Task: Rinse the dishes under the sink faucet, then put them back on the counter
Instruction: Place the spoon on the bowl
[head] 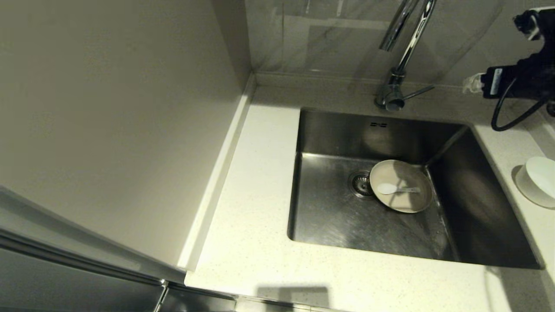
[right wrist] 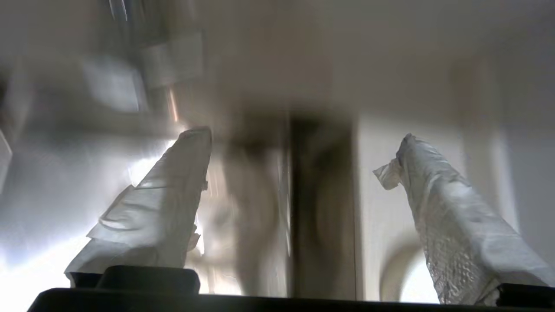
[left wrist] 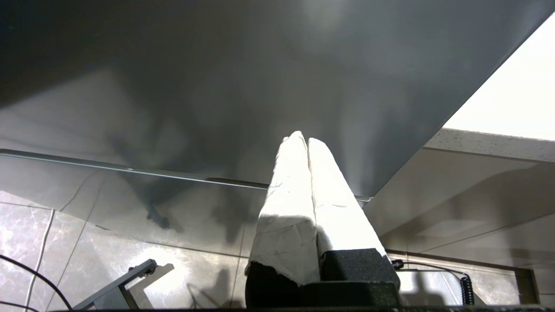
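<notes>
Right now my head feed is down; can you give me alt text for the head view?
A cream plate with a white spoon on it lies in the steel sink, beside the drain. A white bowl sits on the counter to the right; the right arm hangs near the faucet.

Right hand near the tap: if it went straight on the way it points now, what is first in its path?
Probably the faucet, at its thin side lever. In the head view the open right hand points at it from the side. Depth is unclear, so it might pass by.

speckled counter (head: pixel 243 242), white bowl (head: pixel 537 180)
</notes>
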